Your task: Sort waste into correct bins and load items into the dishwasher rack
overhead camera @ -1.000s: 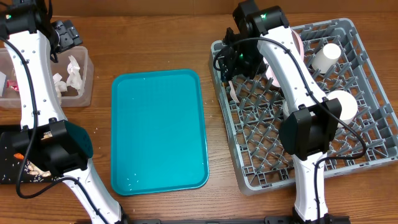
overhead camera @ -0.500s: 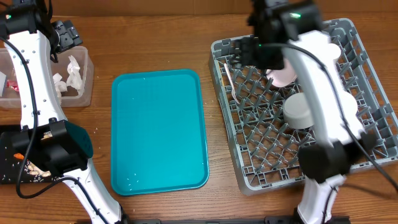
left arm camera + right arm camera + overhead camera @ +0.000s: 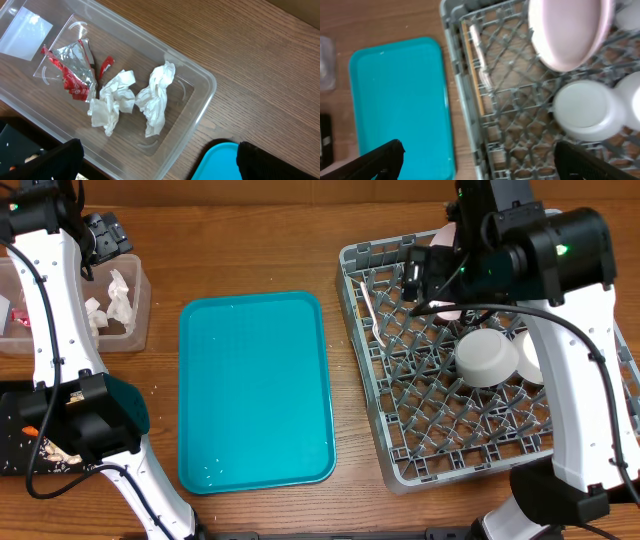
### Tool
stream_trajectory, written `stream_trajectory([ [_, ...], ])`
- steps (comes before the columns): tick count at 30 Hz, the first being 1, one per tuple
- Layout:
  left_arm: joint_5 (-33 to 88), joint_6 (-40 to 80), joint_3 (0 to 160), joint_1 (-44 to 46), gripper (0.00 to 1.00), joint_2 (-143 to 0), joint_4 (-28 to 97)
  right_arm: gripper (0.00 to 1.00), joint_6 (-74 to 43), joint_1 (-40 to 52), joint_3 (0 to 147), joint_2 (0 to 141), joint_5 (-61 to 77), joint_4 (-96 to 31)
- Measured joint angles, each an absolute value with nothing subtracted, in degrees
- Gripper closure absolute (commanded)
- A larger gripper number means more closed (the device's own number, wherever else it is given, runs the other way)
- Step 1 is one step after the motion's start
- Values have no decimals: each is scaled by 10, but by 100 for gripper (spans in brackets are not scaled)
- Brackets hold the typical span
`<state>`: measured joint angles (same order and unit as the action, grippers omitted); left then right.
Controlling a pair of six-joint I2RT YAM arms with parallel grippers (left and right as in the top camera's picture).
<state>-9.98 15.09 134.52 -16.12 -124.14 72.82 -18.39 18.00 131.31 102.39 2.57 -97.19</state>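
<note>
Right wrist view: released right hand (image 3: 479, 157) over grey plastic grid crate (image 3: 451, 55); white plastic fork (image 3: 481, 60) could be knocked through gaps.

The large tray (image 3: 255, 390) lies between the tub (image 3: 141, 308) at left and the rack (image 3: 450, 430) at right.

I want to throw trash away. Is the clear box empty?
Not empty. The clear tub holds a foil wrapper and crumpled napkins.
</note>
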Motion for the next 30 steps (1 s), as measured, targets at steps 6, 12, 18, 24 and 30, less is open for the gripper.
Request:
stream_trajectory([
  [6, -100, 151, 1345, -161, 0, -1241, 728, 0, -187, 180, 1312, 1025, 60, -972],
  [12, -100, 151, 1345, -161, 0, -1241, 728, 0, -189, 180, 1312, 1025, 69, -972],
  [18, -100, 151, 1345, -161, 0, -1241, 728, 0, -181, 180, 1312, 1025, 56, -971],
  [24, -100, 151, 1345, -161, 0, -1241, 728, 0, -136, 180, 1312, 1025, 23, -942],
  [30, -100, 151, 1345, -161, 0, -1241, 728, 0, -93, 173, 1289, 1014, 15, -881],
])
